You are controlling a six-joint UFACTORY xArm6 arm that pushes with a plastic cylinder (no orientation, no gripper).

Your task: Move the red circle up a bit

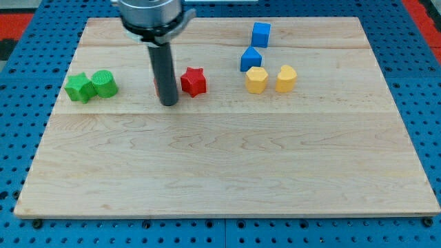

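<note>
Straight down from the view's top hangs the dark rod, upright, and my tip (168,103) rests on the board (227,165) at its lower end. It has nothing to clasp with; it only presses against things. A sliver of the red circle (157,87) peeks out at the rod's left edge, the rest hidden behind the rod, so my tip sits just in front of that block, toward the view's bottom, and I cannot tell if they touch.

No writing or labels can be read anywhere.

By size: the wooden board comes first, lying on a blue pegboard (27,83), then the rod, then the blocks. I count eight blocks, two of each colour. Two red: the circle and a red star (193,81) just to the rod's right. Two green at the view's left, touching: a green star (80,87) and a green cylinder (104,83). Two blue toward the view's top right: a blue cube (260,34) and below it a blue block (251,58). Two yellow beneath those, side by side: a yellow hexagon (256,80) and a yellow heart (286,78).
</note>
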